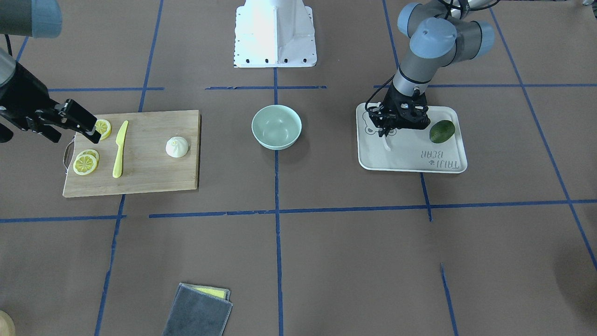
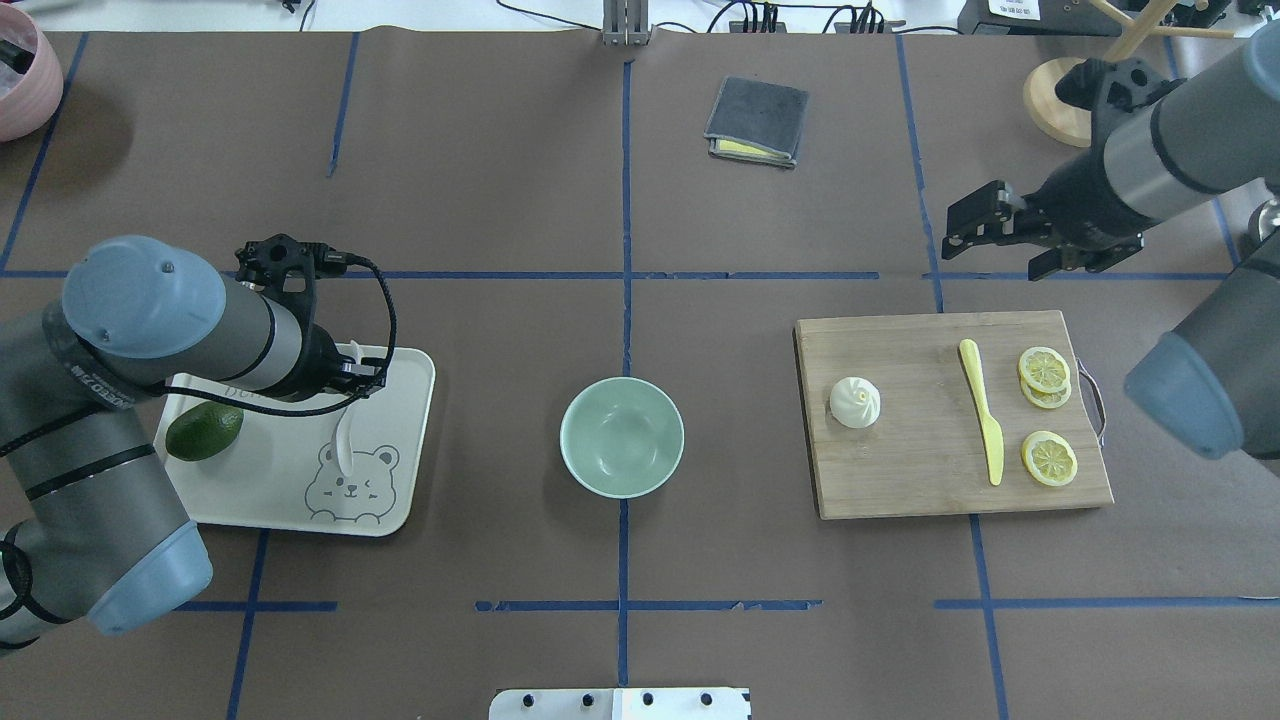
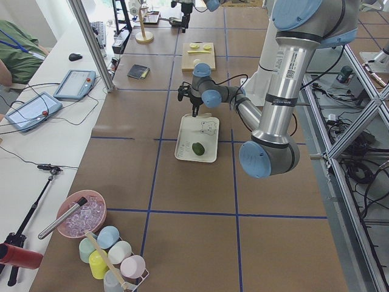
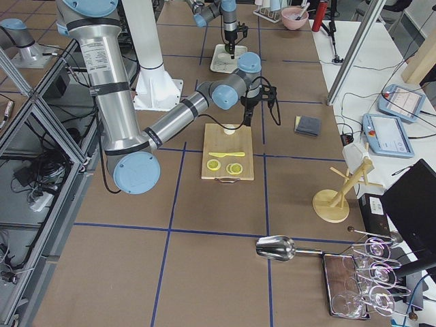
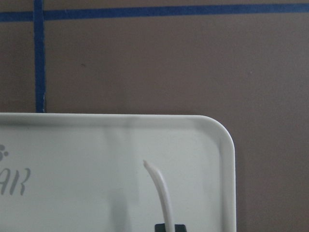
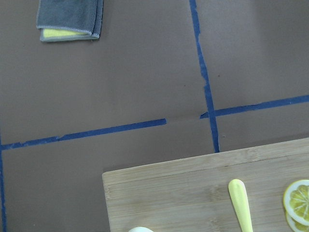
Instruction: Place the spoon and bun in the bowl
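The grey cloth (image 1: 198, 310) lies farthest from me, then board (image 1: 149, 175), tray (image 1: 410, 161), bowl (image 1: 276, 140) between them, bun (image 1: 177, 147) on the board away from the right gripper (image 2: 990, 252), its fingers parted, and spoon (image 2: 347, 425) over the tray, clamped in the fingers of the left gripper (image 1: 385, 131), likely to slip if that thin hold loosens.

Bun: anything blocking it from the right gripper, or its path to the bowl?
Nothing visible. Bun sits at the cutting board's bowl-side end, with only bare table up to the bowl. Knife and lemon slices lie on its other side. Right gripper hovers open above the board, nothing between.
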`<state>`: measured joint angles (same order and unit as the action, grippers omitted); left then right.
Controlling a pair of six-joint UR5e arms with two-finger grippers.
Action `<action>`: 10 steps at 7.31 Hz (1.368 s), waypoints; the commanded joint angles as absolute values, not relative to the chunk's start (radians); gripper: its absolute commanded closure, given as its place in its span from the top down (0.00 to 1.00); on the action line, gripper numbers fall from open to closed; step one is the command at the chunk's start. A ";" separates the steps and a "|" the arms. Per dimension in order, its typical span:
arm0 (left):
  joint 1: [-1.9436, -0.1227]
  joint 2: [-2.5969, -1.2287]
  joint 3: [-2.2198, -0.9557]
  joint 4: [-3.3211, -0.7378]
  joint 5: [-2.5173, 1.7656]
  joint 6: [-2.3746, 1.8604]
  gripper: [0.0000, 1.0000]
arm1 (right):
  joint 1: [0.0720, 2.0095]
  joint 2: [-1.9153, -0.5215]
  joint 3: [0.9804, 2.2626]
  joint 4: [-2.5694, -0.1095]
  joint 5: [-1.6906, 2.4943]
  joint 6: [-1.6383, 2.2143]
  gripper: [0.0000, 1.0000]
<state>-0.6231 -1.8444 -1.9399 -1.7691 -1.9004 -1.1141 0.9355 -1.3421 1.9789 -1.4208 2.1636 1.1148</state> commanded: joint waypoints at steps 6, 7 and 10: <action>-0.627 -2.105 -1.804 -1.871 -1.951 -1.483 0.00 | 0.577 -1.342 1.898 -1.356 1.830 1.256 1.00; -0.626 -2.115 -1.804 -1.871 -1.951 -1.489 0.00 | 0.571 -1.338 1.884 -1.356 1.830 1.255 1.00; -0.592 -2.128 -1.787 -1.907 -1.947 -1.542 0.00 | 0.549 -1.330 1.859 -1.356 1.832 1.253 1.00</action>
<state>-0.6038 -2.1250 -1.7914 -1.8972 -1.9492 -1.5309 0.5589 -1.3357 1.8740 -1.3560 1.8316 1.2539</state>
